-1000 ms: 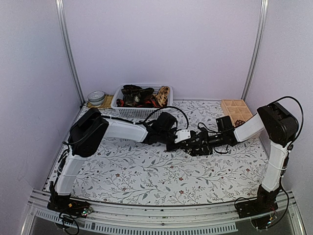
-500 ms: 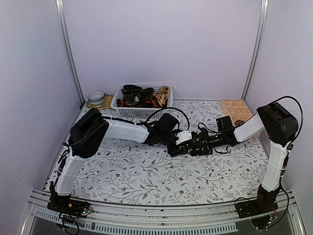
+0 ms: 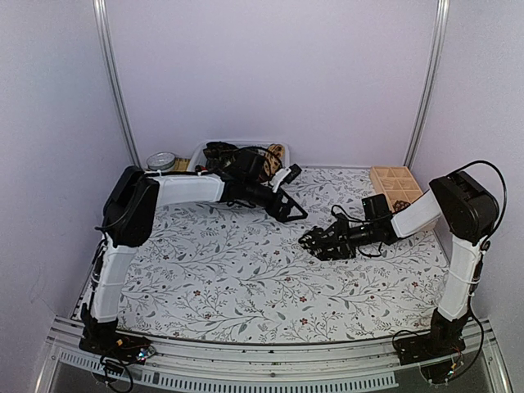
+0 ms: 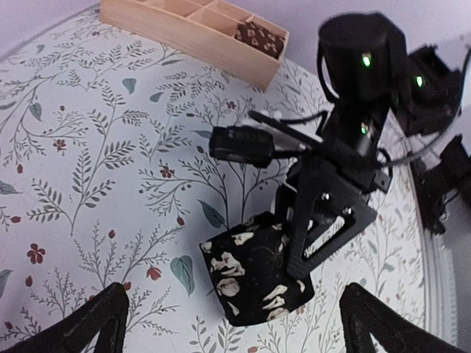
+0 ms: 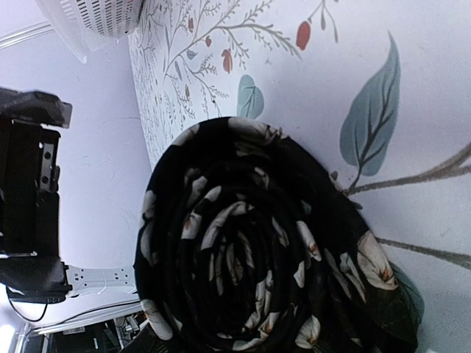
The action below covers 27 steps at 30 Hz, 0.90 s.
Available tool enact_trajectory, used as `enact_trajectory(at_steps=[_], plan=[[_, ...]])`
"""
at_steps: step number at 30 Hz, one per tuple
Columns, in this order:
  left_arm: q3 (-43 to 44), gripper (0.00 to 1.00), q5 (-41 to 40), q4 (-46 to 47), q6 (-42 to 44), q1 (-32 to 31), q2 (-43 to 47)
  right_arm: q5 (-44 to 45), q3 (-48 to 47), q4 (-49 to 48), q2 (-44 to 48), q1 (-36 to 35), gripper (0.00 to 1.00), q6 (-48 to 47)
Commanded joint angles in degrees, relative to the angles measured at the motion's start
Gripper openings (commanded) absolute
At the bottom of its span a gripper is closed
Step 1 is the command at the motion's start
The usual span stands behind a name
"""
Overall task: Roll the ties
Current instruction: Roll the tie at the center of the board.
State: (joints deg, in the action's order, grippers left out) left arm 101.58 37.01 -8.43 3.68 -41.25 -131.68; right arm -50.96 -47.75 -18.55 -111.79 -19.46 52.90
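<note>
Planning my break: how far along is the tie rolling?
One rolled tie already sits in a compartment of the wooden box. In hand: the right tool grips a fully rolled black floral tie on the table, while the left tool is open, apart from it. Left: boxing this roll, then the ties heaped in the basket.

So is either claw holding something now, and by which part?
The right claw grips the rolled black flower-printed cloth tie across its round sides; the left claw is open, empty.
</note>
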Motion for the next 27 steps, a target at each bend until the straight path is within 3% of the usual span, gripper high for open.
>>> enact_trajectory(at_steps=[1,7,19,27], plan=[[6.66,1.00,8.73,-0.67,-21.82,2.25,-6.78,4.16,0.40,2.16,-3.96,0.65,0.49,-0.25],[10.80,1.00,13.89,-2.12,-26.79,2.37,-13.62,4.32,0.42,2.38,-4.13,0.83,0.48,-0.60],[13.86,1.00,20.69,-3.59,-28.14,0.77,-19.53,7.76,-1.50,7.54,-3.35,0.87,0.44,-5.19],[18.67,0.99,22.49,-4.96,-28.59,-0.99,-24.76,4.19,-2.63,7.01,-5.19,1.16,0.43,-6.73]])
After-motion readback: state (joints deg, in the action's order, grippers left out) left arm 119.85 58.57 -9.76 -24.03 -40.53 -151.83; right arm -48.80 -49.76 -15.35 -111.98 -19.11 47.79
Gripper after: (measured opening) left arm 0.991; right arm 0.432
